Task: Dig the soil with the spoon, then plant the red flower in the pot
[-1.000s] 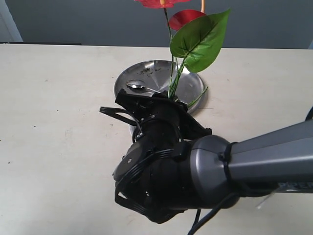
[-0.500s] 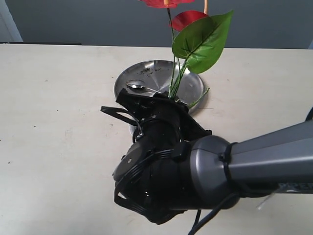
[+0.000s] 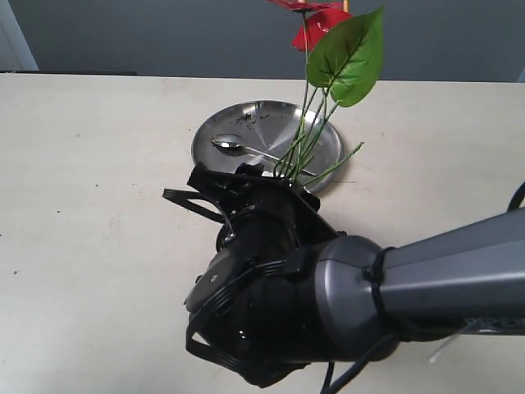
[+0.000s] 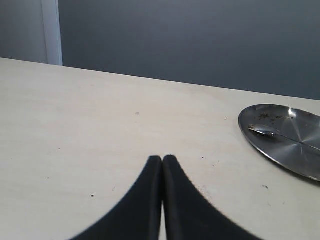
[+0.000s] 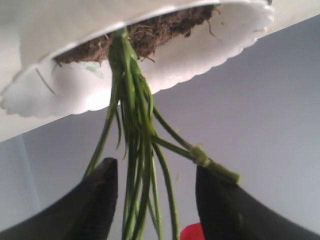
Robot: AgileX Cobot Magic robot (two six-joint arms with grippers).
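In the right wrist view the white scalloped pot (image 5: pixel 55 95) holds dark crumbly soil (image 5: pixel 155 32), and the red flower's green stems (image 5: pixel 131 125) stand in that soil. My right gripper (image 5: pixel 155 167) is open, its fingers either side of the stems and apart from them. From the exterior view the right arm (image 3: pixel 271 246) hides the pot; stems (image 3: pixel 305 148), green leaf (image 3: pixel 349 53) and red bloom (image 3: pixel 320 26) rise behind it. The silver spoon (image 3: pixel 234 146) lies in the steel plate (image 3: pixel 271 123). My left gripper (image 4: pixel 162 159) is shut and holds nothing, over the bare table.
The round steel plate (image 4: pixel 292 145) with soil crumbs and the spoon (image 4: pixel 265 131) lies off to one side of the left gripper. The beige table (image 3: pixel 90 164) spreads wide on the left. A grey wall stands behind.
The flower has swung to the right and leans more that way, with its stems fanned apart. The right arm has drawn slightly back toward the camera. Spoon and plate have not moved.
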